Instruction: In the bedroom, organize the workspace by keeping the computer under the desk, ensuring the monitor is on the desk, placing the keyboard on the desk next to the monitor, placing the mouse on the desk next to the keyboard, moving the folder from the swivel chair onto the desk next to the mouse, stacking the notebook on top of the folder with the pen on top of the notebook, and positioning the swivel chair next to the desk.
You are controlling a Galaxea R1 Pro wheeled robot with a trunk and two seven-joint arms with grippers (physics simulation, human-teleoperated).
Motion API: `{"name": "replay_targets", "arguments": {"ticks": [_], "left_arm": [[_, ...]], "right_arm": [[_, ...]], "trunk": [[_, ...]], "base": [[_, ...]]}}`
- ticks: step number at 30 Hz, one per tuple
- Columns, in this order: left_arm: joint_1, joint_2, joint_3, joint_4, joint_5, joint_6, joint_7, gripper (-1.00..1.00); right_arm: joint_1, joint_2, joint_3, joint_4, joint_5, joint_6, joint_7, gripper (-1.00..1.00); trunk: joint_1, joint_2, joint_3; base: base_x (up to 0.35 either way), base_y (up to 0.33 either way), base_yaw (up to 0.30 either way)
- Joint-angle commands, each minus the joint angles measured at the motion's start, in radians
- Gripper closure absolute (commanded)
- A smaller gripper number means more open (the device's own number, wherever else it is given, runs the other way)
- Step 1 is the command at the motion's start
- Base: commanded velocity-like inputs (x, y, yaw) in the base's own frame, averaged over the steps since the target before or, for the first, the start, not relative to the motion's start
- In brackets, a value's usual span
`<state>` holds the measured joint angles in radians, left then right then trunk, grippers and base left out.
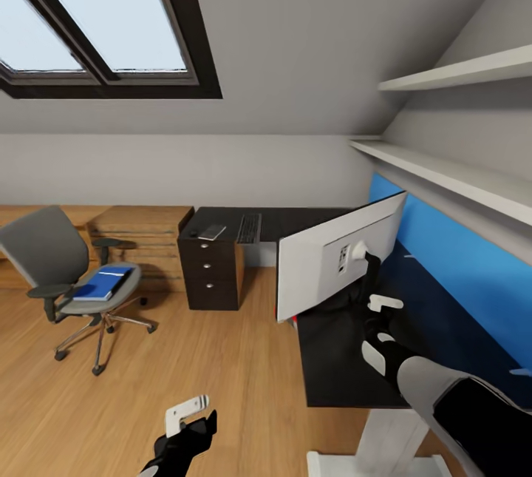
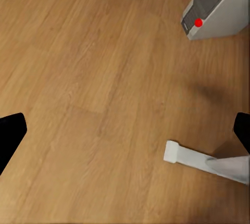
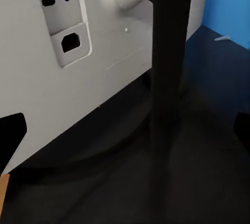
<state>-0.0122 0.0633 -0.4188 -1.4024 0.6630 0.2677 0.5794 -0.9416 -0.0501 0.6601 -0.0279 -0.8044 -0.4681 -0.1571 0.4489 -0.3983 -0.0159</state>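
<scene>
Left gripper (image 1: 188, 418) hangs low over bare floor (image 2: 94, 78), jaws apart and empty; ahead of it stands the computer (image 2: 219, 8) under the desk (image 1: 347, 373). Right gripper (image 1: 383, 314) reaches across the desk toward the stand (image 3: 166, 67) behind the monitor (image 1: 318, 262). Its fingertips sit wide at the edges of the wrist view, nothing between them. Arm is extended forward, wrist level, the stand just ahead of the jaws. Keyboard (image 1: 249, 228) and notebook (image 1: 212, 231) lie well beyond, on the far desk wing; the folder (image 1: 101, 285) rests on the chair (image 1: 70, 277), far to the left. Risk: a push on the stand may tip the monitor or slide it off the near edge.
</scene>
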Motion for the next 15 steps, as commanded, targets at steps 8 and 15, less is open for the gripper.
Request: {"name": "replay_targets", "arguments": {"ticks": [8,15], "left_arm": [[0.0,0.003,-0.008,-0.034,0.007,0.003,0.007,-1.0],[0.0,0.004,-0.003,-0.052,0.012,0.004,0.009,-1.0]], "right_arm": [[0.0,-0.001,0.012,0.022,0.033,-0.014,-0.008,-1.0],[0.0,-0.001,0.012,0.029,0.038,-0.011,-0.009,-1.0]], "trunk": [[0.001,-0.002,-0.002],[0.001,-0.002,-0.002]], "base": [[0.283,0.0,0.0],[0.043,0.0,0.0]]}}
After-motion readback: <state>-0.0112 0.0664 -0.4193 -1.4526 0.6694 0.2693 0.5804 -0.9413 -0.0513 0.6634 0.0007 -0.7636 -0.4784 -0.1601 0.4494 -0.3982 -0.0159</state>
